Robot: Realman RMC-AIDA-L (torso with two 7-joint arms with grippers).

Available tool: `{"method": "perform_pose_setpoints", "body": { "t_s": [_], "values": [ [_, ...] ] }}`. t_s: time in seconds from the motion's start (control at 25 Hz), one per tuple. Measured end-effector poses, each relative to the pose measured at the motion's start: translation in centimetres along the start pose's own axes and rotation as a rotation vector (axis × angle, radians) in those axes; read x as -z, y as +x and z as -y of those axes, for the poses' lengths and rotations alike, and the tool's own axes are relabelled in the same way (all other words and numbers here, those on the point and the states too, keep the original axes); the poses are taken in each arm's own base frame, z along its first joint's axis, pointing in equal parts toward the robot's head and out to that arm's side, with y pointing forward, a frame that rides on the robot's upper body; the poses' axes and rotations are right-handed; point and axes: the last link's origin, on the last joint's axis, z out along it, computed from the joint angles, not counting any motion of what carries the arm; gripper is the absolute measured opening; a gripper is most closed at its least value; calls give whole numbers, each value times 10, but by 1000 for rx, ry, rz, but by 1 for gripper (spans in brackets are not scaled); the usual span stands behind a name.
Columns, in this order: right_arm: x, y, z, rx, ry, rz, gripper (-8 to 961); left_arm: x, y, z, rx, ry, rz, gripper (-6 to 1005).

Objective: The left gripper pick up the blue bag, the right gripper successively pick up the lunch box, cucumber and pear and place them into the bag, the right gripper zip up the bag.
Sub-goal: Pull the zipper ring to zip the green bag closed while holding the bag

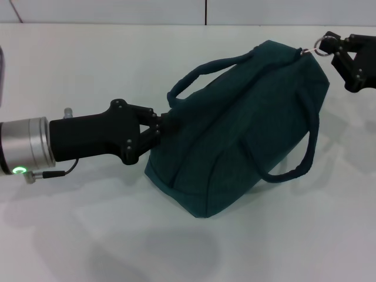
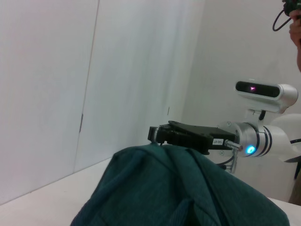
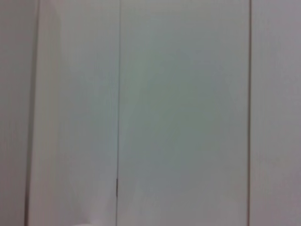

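Zip looks done: right hand [image 1: 326, 47] upper right clenched on blue bag's [image 1: 247, 123] ring pull [image 1: 319, 43], left hand [image 1: 157, 132] centre-left grasping bag end; nothing left.

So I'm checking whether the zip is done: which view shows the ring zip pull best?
The head view: the ring zip pull sits at the blue bag end, at the right gripper. The other views don't show it.

Bare table [image 1: 88, 235] around the blue bag [image 1: 247, 129] — handles outward.
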Motion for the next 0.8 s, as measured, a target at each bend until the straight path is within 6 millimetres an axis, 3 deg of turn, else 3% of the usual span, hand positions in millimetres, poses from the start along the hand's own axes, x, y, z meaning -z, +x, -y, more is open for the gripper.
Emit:
{"method": "perform_pose_setpoints", "body": {
  "t_s": [0.8],
  "values": [
    [3, -4, 2, -4, 21, 42, 9, -2, 0, 0, -10, 0, -2, 61]
  ]
}}
